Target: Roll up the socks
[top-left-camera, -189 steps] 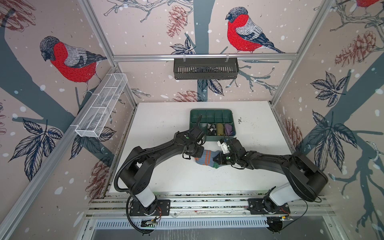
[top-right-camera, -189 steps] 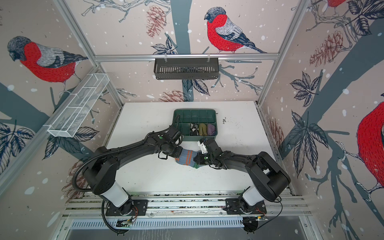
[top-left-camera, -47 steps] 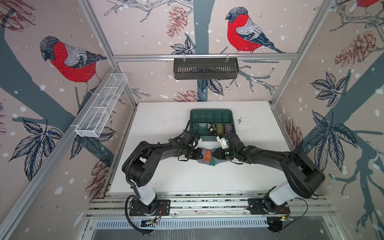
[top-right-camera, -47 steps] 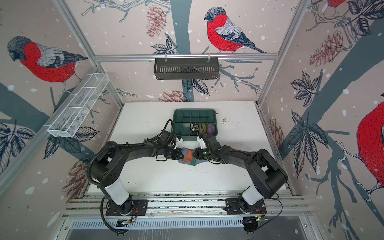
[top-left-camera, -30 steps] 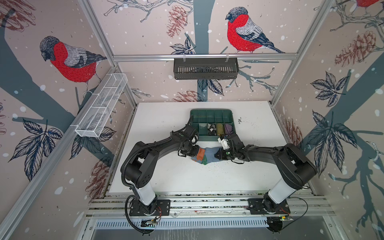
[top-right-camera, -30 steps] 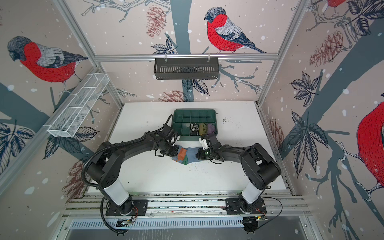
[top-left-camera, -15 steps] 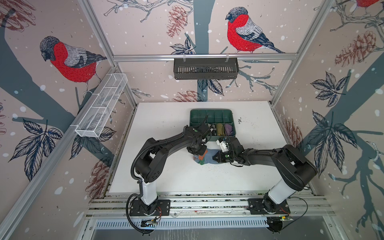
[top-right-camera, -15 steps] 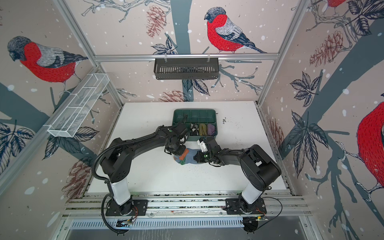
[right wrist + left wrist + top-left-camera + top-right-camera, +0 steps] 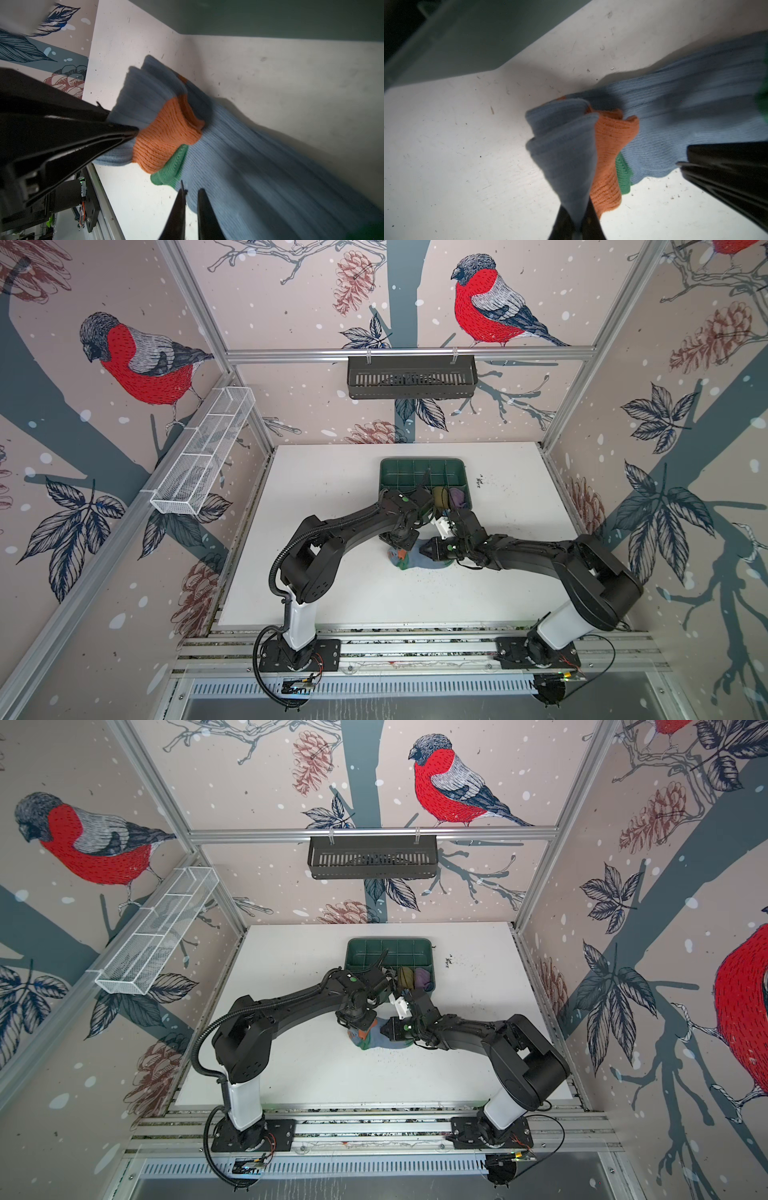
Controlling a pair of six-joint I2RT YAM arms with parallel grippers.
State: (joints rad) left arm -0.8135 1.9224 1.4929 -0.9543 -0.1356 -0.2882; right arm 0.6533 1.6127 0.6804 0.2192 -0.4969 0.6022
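The blue sock lies on the counter near the tray. Its folded cuff end is clamped in the left pincer, likely to keep the roll tight. The right pincer is set at the sock's edge, barely parted; a grip cannot be told.

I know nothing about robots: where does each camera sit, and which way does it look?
Top views: paired high overhead, looking down at the white table; left arm and right arm whole.
Left wrist: behind the left pincer, facing the blue sock it pinches.
Right wrist: behind the right pincer, facing the same sock; left pincer visible.
Shared: both wrist views show the sock's orange band.
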